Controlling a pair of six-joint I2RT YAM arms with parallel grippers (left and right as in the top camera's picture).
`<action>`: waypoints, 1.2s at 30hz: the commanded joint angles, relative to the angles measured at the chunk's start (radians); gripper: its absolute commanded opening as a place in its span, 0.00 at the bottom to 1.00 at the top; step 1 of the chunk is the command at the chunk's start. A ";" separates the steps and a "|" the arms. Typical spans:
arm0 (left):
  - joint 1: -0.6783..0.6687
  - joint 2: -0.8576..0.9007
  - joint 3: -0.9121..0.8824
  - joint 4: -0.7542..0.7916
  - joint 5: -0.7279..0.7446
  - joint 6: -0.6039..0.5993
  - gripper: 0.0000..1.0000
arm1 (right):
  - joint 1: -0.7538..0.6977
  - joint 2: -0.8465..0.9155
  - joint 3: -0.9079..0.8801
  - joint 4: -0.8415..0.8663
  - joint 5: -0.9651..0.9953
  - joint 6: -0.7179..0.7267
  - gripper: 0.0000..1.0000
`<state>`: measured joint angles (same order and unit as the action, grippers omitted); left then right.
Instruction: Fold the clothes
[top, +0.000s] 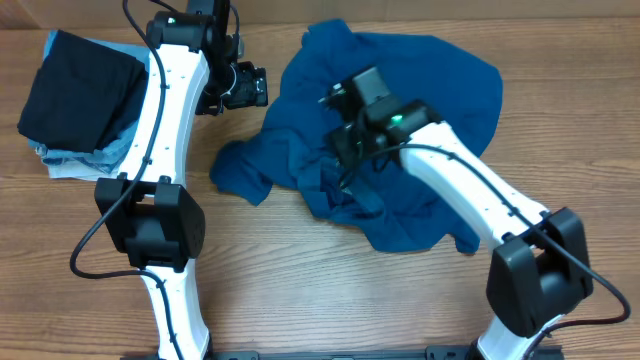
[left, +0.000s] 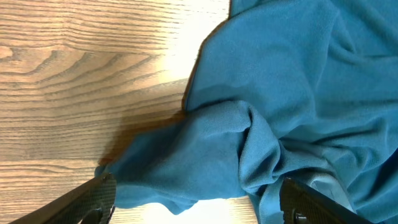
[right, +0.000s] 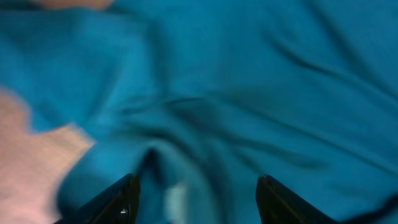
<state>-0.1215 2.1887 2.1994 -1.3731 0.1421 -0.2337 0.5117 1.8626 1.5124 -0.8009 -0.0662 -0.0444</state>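
Note:
The royal-blue T-shirt lies crumpled on the wooden table, right of centre, with a bunched part trailing to the lower left. My left gripper hovers at the shirt's upper-left edge. In the left wrist view its fingers stand wide apart, and a rumpled fold of the shirt lies between them, unpinched. My right gripper is over the middle of the shirt. The right wrist view is blurred; its fingers are apart above the blue cloth, closing.
A folded black garment sits on pale light-blue garments at the table's far left. The left arm's white link runs between that stack and the shirt. Bare wood shows along the front.

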 joint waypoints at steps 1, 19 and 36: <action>0.005 -0.002 -0.005 -0.002 0.004 0.002 0.87 | -0.050 -0.003 -0.069 0.067 -0.051 -0.048 0.58; 0.005 -0.002 -0.005 -0.002 0.004 0.002 0.88 | -0.053 -0.003 -0.288 0.290 -0.191 -0.170 0.48; 0.005 -0.003 -0.005 0.001 0.004 0.002 0.90 | -0.053 0.000 -0.394 0.457 -0.228 -0.169 0.26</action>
<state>-0.1215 2.1887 2.1986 -1.3724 0.1421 -0.2337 0.4553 1.8637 1.1244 -0.3519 -0.2817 -0.2111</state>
